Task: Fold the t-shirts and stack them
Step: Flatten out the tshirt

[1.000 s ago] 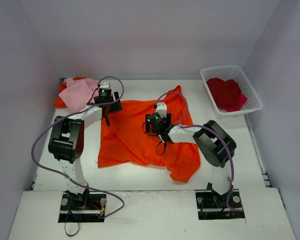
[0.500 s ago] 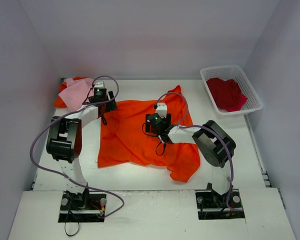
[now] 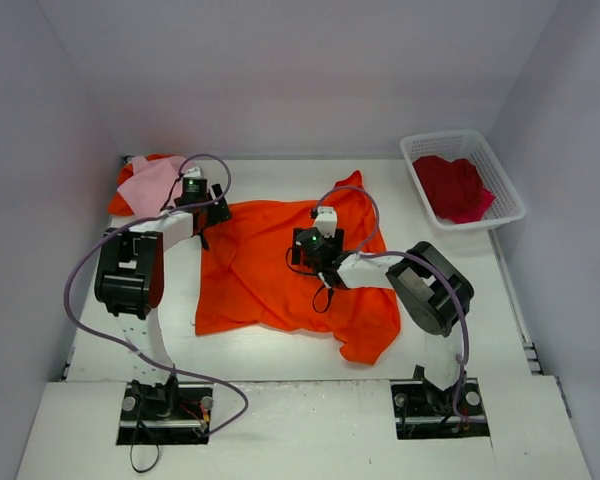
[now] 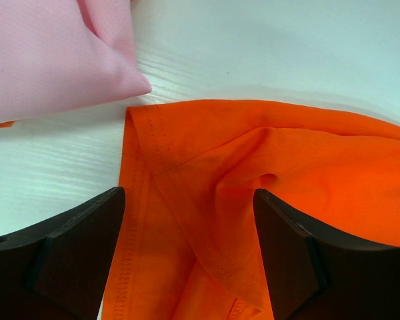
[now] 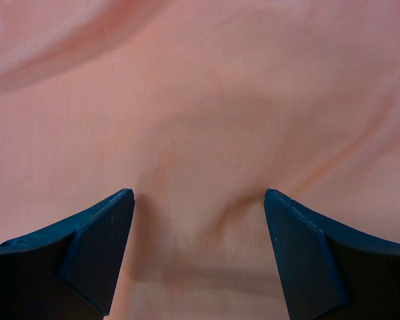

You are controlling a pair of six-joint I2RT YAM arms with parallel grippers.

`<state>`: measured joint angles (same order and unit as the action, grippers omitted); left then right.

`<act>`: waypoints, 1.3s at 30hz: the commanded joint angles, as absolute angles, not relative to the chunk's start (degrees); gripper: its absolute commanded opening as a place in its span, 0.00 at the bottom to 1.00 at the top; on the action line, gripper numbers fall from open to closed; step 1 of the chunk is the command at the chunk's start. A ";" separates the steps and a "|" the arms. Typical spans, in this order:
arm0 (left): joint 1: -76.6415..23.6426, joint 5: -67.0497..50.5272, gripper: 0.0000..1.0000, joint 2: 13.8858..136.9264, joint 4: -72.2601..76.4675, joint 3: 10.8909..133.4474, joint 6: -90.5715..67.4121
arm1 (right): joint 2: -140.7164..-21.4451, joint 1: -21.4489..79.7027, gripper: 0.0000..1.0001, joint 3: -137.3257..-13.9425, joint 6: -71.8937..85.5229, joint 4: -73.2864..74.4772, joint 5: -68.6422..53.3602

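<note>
Lying spread out, wrinkled: bright orange t-shirt (image 3: 250, 290).

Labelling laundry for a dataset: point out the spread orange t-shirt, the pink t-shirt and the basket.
spread orange t-shirt (image 3: 262, 275), top view, middle of the cloth.
pink t-shirt (image 3: 151, 185), top view, centre of its upper face.
basket (image 3: 504, 178), top view, right rim.

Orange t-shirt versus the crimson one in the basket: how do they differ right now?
The orange t-shirt lies spread, rumpled, on the table; the crimson t-shirt sits bunched in the white basket. The orange one covers far more area than the crimson heap. The left hand and right hand are open over the orange t-shirt; neither is near the crimson one. Both are unfolded.
</note>
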<state>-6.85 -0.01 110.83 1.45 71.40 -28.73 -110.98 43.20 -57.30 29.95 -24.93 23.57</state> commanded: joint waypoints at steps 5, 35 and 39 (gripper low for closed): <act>-6.77 -4.57 0.72 111.00 7.03 73.04 -32.52 | -111.89 43.86 0.75 -52.82 34.28 -13.80 19.69; -6.94 -6.77 0.50 110.39 6.77 72.60 -35.07 | -113.20 45.00 0.74 -52.12 35.77 -14.41 19.51; -6.86 -6.68 0.46 110.22 6.50 72.77 -34.89 | -113.38 45.35 0.74 -52.12 36.03 -14.41 19.42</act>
